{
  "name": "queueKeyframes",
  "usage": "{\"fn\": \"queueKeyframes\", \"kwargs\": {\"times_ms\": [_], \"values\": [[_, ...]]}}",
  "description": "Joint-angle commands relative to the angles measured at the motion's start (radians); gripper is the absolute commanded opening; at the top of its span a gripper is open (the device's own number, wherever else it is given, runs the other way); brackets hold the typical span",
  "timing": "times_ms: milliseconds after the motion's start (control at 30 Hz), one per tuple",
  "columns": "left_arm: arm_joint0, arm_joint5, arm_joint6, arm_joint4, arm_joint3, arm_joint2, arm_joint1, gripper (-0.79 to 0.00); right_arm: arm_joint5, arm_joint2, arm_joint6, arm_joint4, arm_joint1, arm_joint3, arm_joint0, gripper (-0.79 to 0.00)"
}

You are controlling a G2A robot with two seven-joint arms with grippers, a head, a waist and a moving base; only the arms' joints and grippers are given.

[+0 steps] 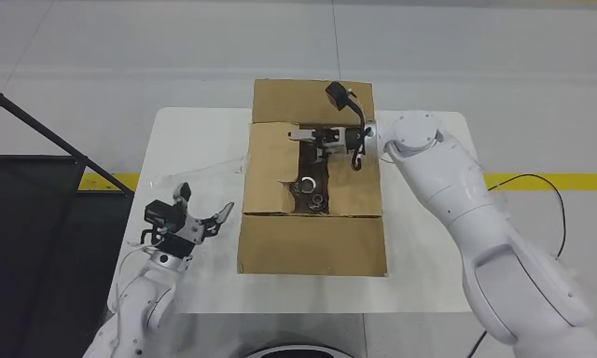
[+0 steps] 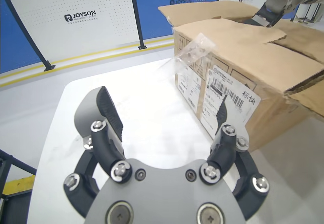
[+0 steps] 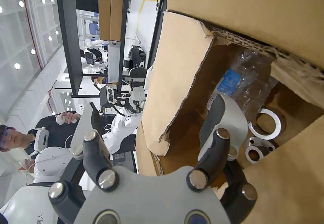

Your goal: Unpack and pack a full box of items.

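Observation:
A brown cardboard box [image 1: 312, 241] stands in the middle of the white table, its top flaps partly parted over a dark gap. In the gap lie metal rings [image 1: 309, 185] and, in the right wrist view, a metal ring [image 3: 265, 123], a flange [image 3: 253, 152] and a clear plastic bag [image 3: 240, 78] with a blue label. My right gripper [image 1: 312, 139] is open at the far end of the gap, straddling a torn flap [image 3: 174, 78], with one finger inside the box. My left gripper [image 1: 205, 201] hangs open and empty over the table to the left of the box [image 2: 240, 50].
A strip of clear tape [image 2: 197, 47] sticks out from the box's upper corner towards the left gripper. Bare table [image 1: 420, 265] lies on both sides of the box. A black railing [image 1: 37, 144] runs off the table's left side.

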Motion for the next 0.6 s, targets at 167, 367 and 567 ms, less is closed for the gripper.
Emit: {"fn": "queueKeyframes", "kwargs": {"times_ms": [167,367,567], "values": [[-0.041,0.022,-0.009,0.048,0.031,0.071,-0.010,0.000,-0.010,0.007,0.018,0.005,-0.014,0.007,-0.012,0.000],[-0.041,0.024,-0.004,0.064,0.032,0.086,-0.012,0.000,-0.019,0.017,0.039,0.012,-0.023,0.016,-0.014,0.000],[-0.027,0.019,0.007,0.052,0.023,0.073,-0.012,0.000,-0.027,0.030,0.063,0.025,-0.033,0.023,-0.010,0.000]]}}
